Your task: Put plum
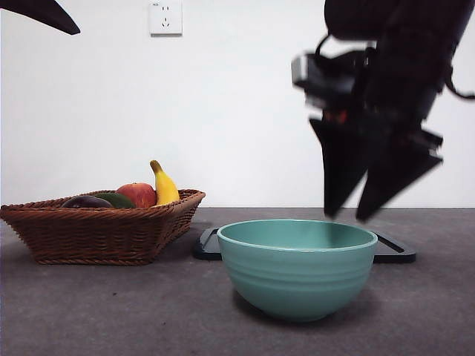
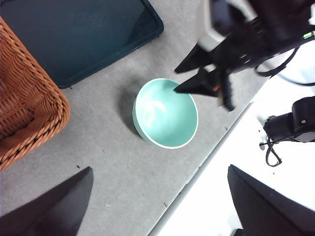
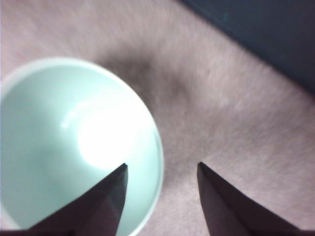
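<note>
My R gripper (image 1: 347, 216) hangs over the bowl (image 1: 297, 268) rim, on the side away from the basket (image 1: 96, 231); jaws parted, nothing in them. Plum (image 1: 86, 202) lies in the basket, at the end farthest from the bowl, next to the green fruit (image 1: 115, 199). It's roundish, looks slightly wider than tall, no clear pointing dir. L gripper (image 2: 157, 206) is spread, empty, high above, w/ the basket at its view's edge, so prob nearer the plum. I'd reach w/ L.
</note>
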`<move>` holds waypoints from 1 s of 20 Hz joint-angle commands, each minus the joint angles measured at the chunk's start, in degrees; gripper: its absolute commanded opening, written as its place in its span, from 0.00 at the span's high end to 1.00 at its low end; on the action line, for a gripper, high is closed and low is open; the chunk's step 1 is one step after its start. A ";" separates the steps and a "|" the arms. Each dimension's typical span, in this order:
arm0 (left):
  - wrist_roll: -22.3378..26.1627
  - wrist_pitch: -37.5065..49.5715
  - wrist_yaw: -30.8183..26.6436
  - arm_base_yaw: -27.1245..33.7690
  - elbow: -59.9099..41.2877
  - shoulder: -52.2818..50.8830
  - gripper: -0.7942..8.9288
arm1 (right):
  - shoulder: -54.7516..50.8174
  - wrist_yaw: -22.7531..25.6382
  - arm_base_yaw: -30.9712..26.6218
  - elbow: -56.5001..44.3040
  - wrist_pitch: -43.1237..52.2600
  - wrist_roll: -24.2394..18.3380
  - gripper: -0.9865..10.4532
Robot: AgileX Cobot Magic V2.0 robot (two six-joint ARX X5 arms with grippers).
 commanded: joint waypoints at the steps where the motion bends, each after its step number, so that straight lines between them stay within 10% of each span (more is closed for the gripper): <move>1: 0.48 0.22 0.28 -0.22 1.03 0.31 0.47 | -2.91 1.81 0.50 3.67 -0.68 0.66 0.71; 8: 0.46 0.24 0.31 -0.22 1.03 0.31 0.47 | -15.15 3.32 0.42 10.67 -6.25 0.33 0.71; 20: 0.46 0.15 0.28 -0.22 1.03 0.31 0.47 | -27.39 -14.82 0.55 10.45 -22.84 -6.43 0.71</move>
